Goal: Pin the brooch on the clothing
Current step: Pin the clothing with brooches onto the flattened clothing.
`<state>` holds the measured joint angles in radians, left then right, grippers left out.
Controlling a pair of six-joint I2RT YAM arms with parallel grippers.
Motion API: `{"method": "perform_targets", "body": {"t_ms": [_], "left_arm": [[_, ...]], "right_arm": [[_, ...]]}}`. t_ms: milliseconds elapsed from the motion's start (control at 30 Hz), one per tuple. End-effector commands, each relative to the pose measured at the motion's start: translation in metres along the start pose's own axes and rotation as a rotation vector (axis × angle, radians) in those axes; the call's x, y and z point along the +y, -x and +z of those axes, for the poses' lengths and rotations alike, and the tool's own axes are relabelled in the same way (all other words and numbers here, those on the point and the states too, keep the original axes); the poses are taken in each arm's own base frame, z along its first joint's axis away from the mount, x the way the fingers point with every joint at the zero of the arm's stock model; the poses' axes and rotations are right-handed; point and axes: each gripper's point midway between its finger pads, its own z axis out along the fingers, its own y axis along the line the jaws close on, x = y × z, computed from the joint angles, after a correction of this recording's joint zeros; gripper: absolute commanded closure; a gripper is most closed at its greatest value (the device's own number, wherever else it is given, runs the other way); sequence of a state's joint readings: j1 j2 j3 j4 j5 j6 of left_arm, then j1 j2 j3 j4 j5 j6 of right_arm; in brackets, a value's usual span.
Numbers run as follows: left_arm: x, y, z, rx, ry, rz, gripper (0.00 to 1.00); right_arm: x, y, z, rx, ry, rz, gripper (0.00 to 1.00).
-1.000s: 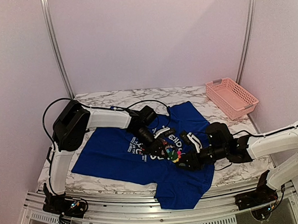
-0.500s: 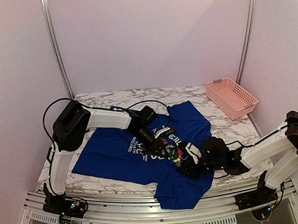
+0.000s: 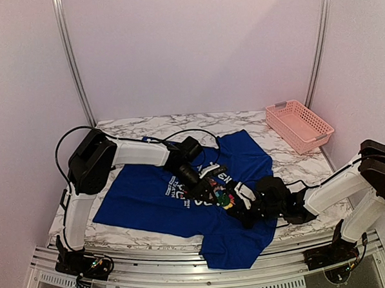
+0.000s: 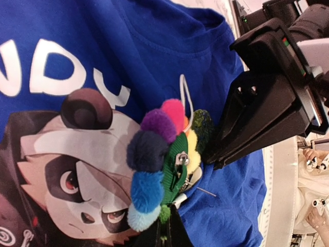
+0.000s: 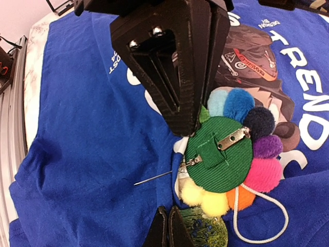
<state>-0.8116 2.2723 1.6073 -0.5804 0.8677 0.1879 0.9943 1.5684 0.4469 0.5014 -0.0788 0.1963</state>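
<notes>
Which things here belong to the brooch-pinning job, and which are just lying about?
In use: brooch, gripped by the left gripper; blue T-shirt; right gripper, shut beside the brooch.
Lying about: pink basket, far right.

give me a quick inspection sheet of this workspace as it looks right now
surface: marble-pattern table, largely covered by the shirt
job's things: blue T-shirt spread flat, print up; pom-pom flower brooch held on edge over the cartoon print, green back towards the right arm, pin needle swung open and seemingly not in the cloth
clutter: pink lattice basket at the far right corner
grippers: left claw shut on the brooch's rim; right claw shut, tips just beside the brooch, no grip that I can make out
cables: black cable looping off the left arm; white cord looped on the brooch
surroundings: plain pale walls, metal frame posts
</notes>
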Motion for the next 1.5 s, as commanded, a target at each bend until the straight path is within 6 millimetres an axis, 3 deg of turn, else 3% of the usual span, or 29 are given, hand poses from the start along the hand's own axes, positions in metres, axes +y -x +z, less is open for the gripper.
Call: {"method": "perform_targets", "body": {"t_ms": [0,333,633,800,967,1233,1400,1467], "left_arm": [[-0.014,0.004,-0.001,0.009,-0.009,0.037,1.0],[-0.023,-0.01,0.0,0.069,-0.009,0.103,1.0],[-0.025,-0.008,0.005,0.066,-0.013,0.113,1.0],[-0.028,-0.012,0.006,0.077,-0.018,0.112,1.0],[-0.026,-0.001,0.004,0.037,-0.018,0.061,1.0],[-0.033,0.007,-0.003,0.035,-0.033,0.035,1.0],[-0.041,0.013,-0.012,0.038,-0.036,0.039,1.0],[-0.042,0.013,-0.013,0.04,-0.036,0.044,1.0]], "right_arm": [[-0.004,0.0,0.003,0.006,-0.017,-0.011,1.0],[-0.034,0.007,0.001,0.001,-0.072,0.052,1.0],[-0.035,0.018,0.002,-0.018,-0.063,0.032,1.0],[-0.045,0.028,-0.002,-0.042,-0.085,0.063,1.0],[-0.043,0.016,0.0,0.015,-0.059,0.049,1.0],[-0.031,0.024,-0.029,-0.047,-0.019,-0.028,0.7],[-0.028,0.023,-0.031,-0.049,-0.006,-0.064,0.5],[-0.025,0.023,-0.029,-0.06,0.014,-0.066,0.37]]}}
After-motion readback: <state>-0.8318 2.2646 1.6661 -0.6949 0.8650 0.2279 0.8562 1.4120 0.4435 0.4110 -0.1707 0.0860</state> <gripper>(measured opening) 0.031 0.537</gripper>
